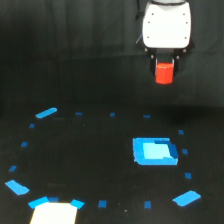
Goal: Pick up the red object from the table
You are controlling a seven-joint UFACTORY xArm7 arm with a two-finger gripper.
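The red object point(164, 73), a small red-orange block, hangs between my gripper's point(164, 62) dark fingers, well above the black table point(90, 160). The gripper is shut on it, under the white arm head at the top of the exterior view's right half. Only the block's lower part shows below the fingers. The bright blue squarish piece point(154, 151) lies on the table below it.
Small blue tape marks ring the table. Larger blue patches lie at the left point(46, 113), lower left point(17, 187) and lower right point(187, 198). A white patch point(54, 213) sits at the bottom edge.
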